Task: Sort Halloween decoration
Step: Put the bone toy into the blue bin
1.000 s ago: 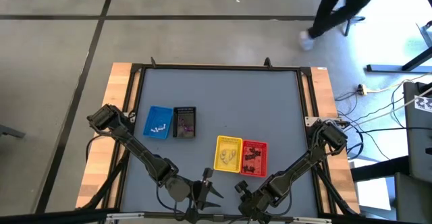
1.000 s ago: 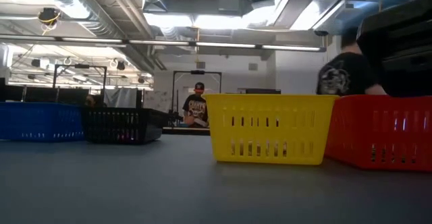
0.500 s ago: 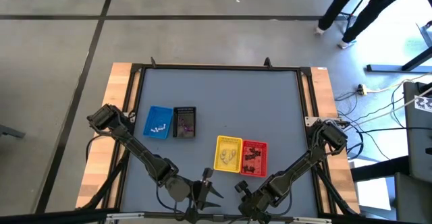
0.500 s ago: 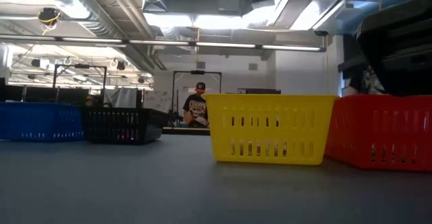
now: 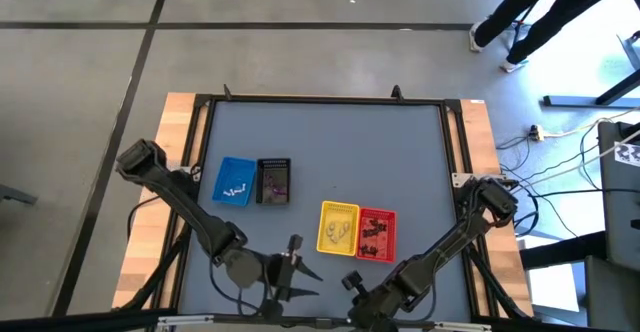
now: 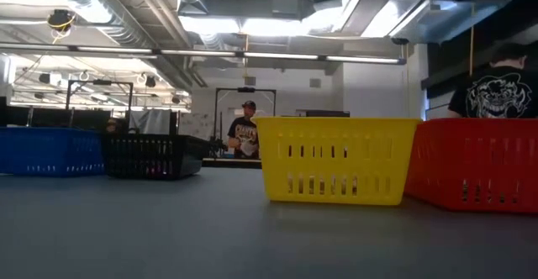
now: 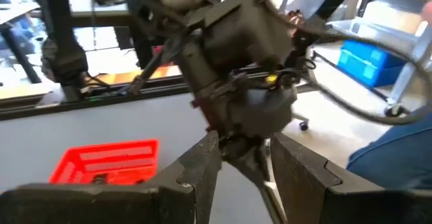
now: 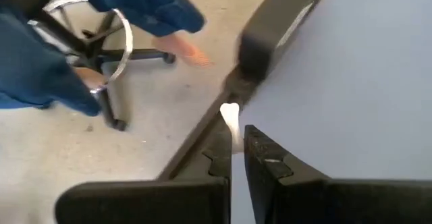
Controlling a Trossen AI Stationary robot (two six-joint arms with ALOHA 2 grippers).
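The Halloween decoration lies in four small baskets on the grey table. White trinkets [image 5: 237,188] are in the blue basket, purplish ones [image 5: 275,183] in the black, tan ones [image 5: 338,232] in the yellow and dark ones [image 5: 375,234] in the red. My left gripper [image 5: 303,268] hovers open near the table's near edge, left of the yellow basket; its wrist view [image 7: 244,143] faces the right arm's wrist. My right gripper [image 5: 349,281] sits at the near edge below the red basket, its fingers [image 8: 236,126] shut. A small pale spot shows at their tips; what it is cannot be told.
The blue basket [image 5: 236,181] and black basket [image 5: 273,181] stand side by side at the table's left. The yellow basket [image 5: 338,227] and red basket [image 5: 376,234] stand together nearer the near edge. People move on the floor beyond the table [image 5: 330,137], and a chair base [image 8: 101,55] stands by its near edge.
My left arm has swung outward toward the table's left, and its gripper has shifted a little left and toward the far edge. My right gripper has edged slightly toward the left. A person beyond the far right corner has walked on.
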